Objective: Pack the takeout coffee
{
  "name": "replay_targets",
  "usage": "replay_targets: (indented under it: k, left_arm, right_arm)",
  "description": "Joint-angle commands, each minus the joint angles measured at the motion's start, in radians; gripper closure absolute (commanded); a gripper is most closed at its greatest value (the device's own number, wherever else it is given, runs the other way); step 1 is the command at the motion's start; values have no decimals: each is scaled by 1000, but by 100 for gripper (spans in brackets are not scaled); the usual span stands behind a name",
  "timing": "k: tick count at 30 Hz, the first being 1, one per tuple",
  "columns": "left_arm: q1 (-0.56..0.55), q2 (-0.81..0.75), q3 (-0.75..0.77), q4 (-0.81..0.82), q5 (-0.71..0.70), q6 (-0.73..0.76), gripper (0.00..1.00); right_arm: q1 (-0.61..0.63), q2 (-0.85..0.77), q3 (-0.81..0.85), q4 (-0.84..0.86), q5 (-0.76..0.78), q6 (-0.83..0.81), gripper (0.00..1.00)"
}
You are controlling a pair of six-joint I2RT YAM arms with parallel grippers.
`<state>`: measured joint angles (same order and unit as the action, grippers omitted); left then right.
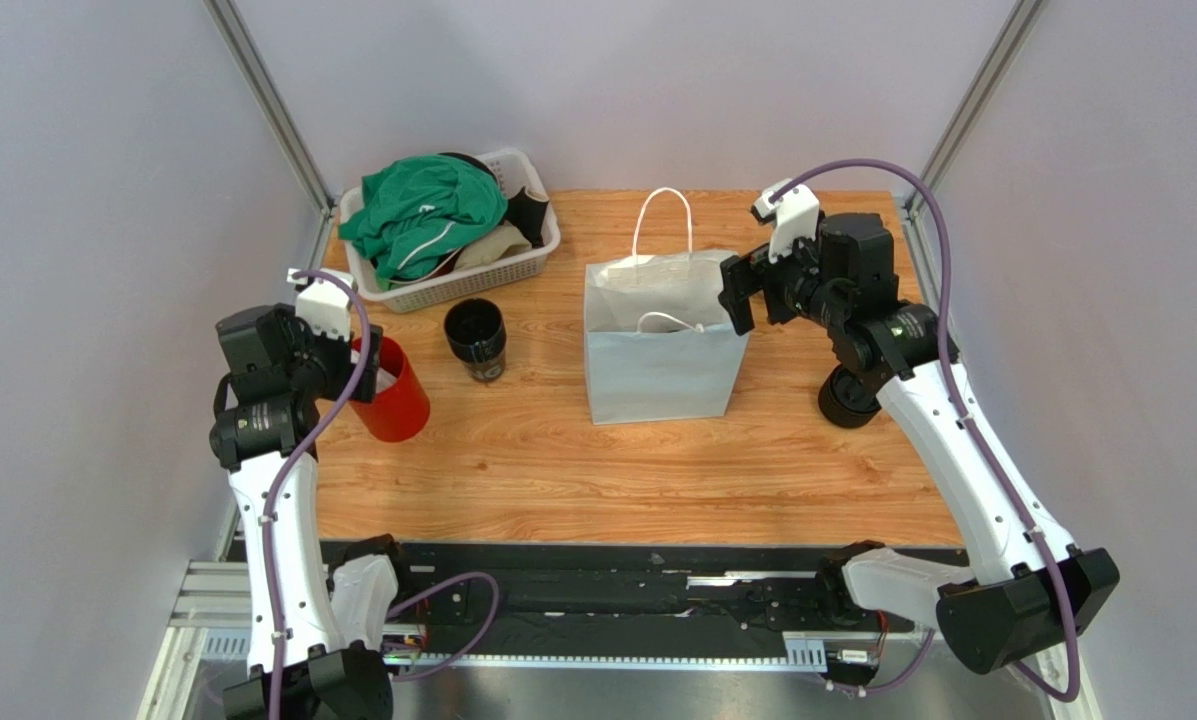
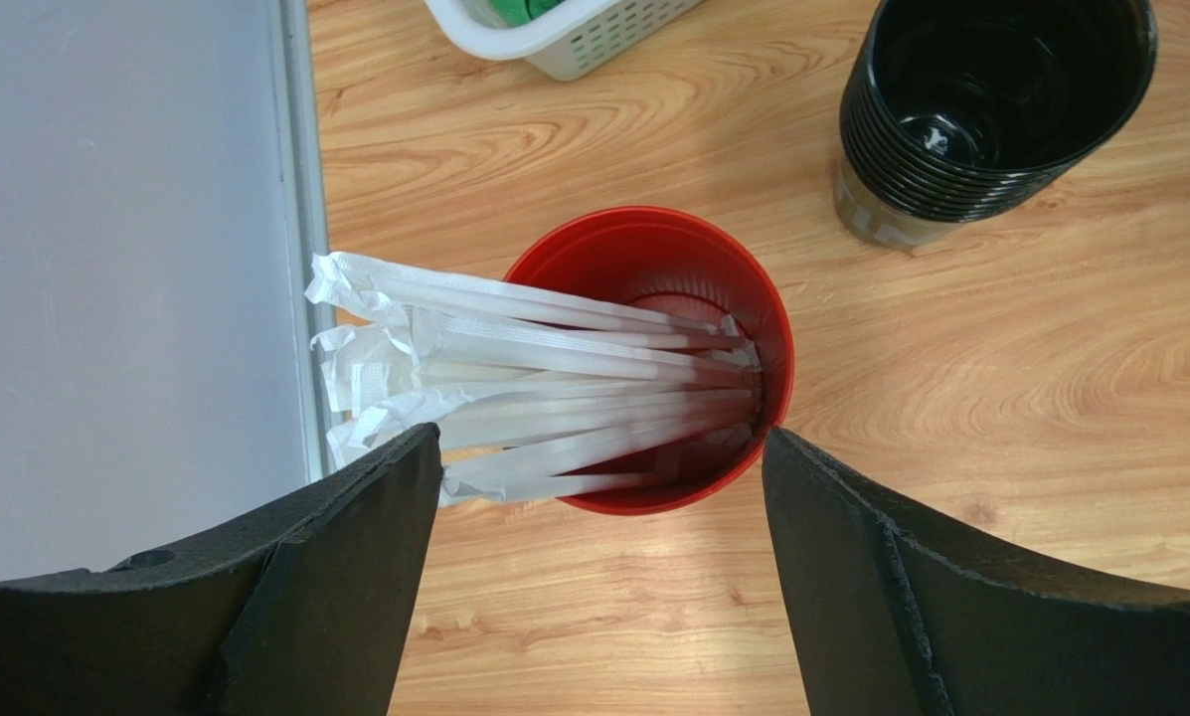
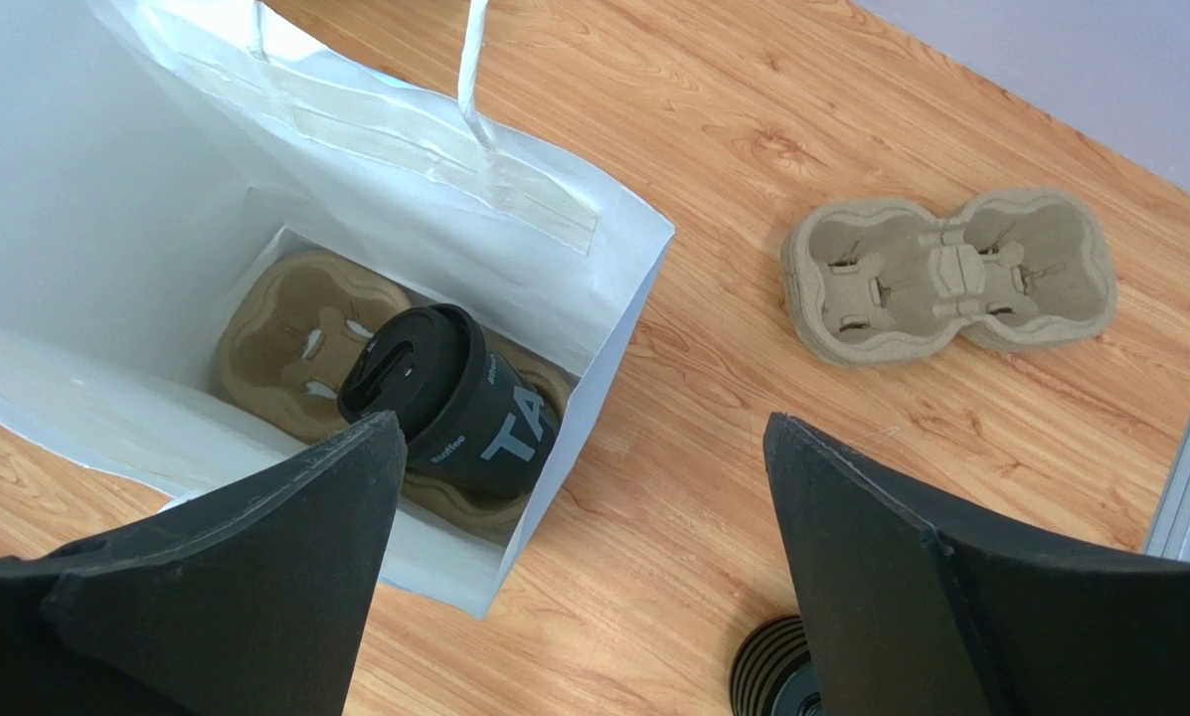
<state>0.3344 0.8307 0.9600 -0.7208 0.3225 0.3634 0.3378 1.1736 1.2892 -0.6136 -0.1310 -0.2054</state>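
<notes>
1. The takeout coffee [image 3: 444, 396] is seen inside the white paper bag [image 3: 153, 164]. It is set in a brown cup tray [image 3: 290, 340] that lies on the bag's bottom.
2. The cup is not stood up straight. It is tipped, so its long line runs on a slant. The black lid is up and is pointed toward the middle of the bag. The bottom end is pushed toward the bag wall closest to the right end effector [image 3: 578, 448].
3. The bag is stood about in the middle of the desk [image 1: 559, 465], a little closer to the far edge.
4. The right end effector is held over that wall of the bag. It is opened wide and nothing is held in it. The coffee is found below it and a little further into the bag.
5. The right arm is much the nearer one. The left end effector [image 2: 601, 440] is also opened wide and nothing is held in it. It is held over the red cup [image 2: 646, 261] of white straws [image 2: 526, 373] near the left edge, well apart from the bag.
6. The packing looks nearly done. If the cup is to be set straight, it would best be reached from above by the right arm. The thin bag wall could be bumped on the way.
7. A second tray [image 3: 947, 276] is laid on the desk beside the bag. A black stack [image 2: 989, 105] is stood between the red cup and the bag. A basket [image 1: 537, 255] is kept at the far left corner.
</notes>
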Motion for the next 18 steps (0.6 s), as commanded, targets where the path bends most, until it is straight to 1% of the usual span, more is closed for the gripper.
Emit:
replay_targets:
  k: [1, 7, 11, 18]
  left_arm:
    - [25, -1, -6, 52, -7, -3, 13]
    - [40, -4, -9, 49, -13, 6, 17]
    - [70, -25, -4, 75, 0, -12, 17]
    - [78, -1, -7, 76, 9, -14, 18]
  right_arm:
    - [1, 8, -2, 46, 18, 11, 4]
    - [3, 6, -5, 49, 21, 8, 5]
    - [1, 5, -8, 49, 18, 6, 5]
    - [-3, 0, -10, 49, 16, 8, 5]
